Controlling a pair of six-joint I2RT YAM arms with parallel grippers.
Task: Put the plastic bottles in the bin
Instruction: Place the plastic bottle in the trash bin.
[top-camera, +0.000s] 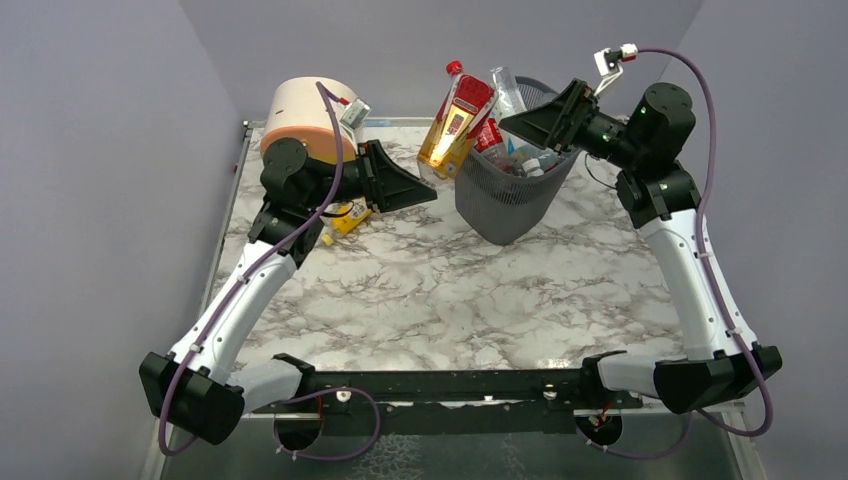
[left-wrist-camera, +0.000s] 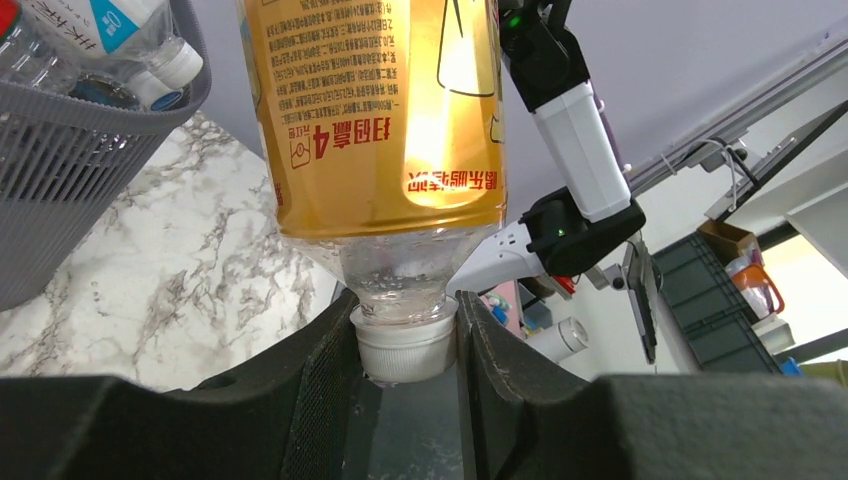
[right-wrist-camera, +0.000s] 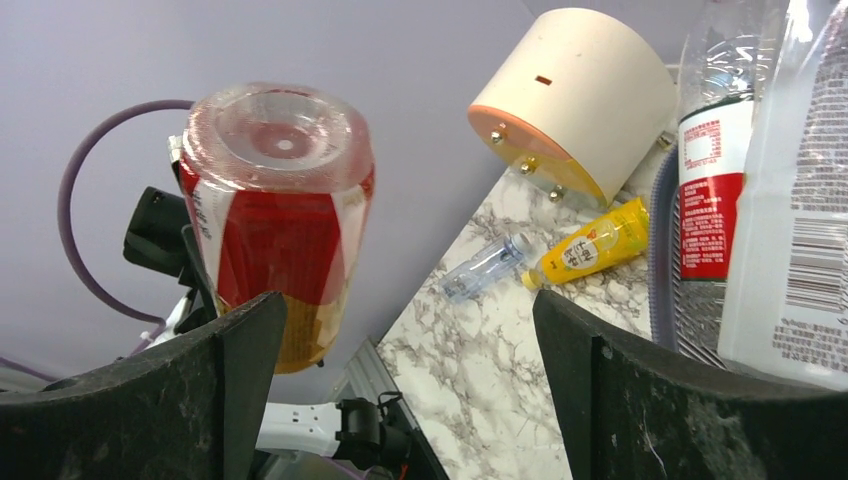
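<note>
My left gripper (top-camera: 428, 193) (left-wrist-camera: 405, 345) is shut on the white cap (left-wrist-camera: 405, 340) of an amber plastic bottle (top-camera: 456, 125) (left-wrist-camera: 385, 110) with a yellow and red label. The bottle is held up, tilted toward the left rim of the bin (top-camera: 510, 200) (left-wrist-camera: 60, 190). Its base (right-wrist-camera: 275, 200) shows in the right wrist view. My right gripper (top-camera: 515, 128) (right-wrist-camera: 410, 330) hangs open above the bin, with nothing between its fingers. Several bottles (top-camera: 508, 100) (left-wrist-camera: 110, 30) (right-wrist-camera: 710, 180) stick out of the bin. A yellow bottle (top-camera: 350, 218) (right-wrist-camera: 590, 245) and a small clear one (right-wrist-camera: 487, 267) lie on the table.
The round beige and orange drawer unit (top-camera: 305, 115) (right-wrist-camera: 575, 95) stands at the back left corner, just behind my left arm. The marble table (top-camera: 420, 290) is walled in on the left, back and right. The right arm (left-wrist-camera: 570, 130) rises behind the held bottle.
</note>
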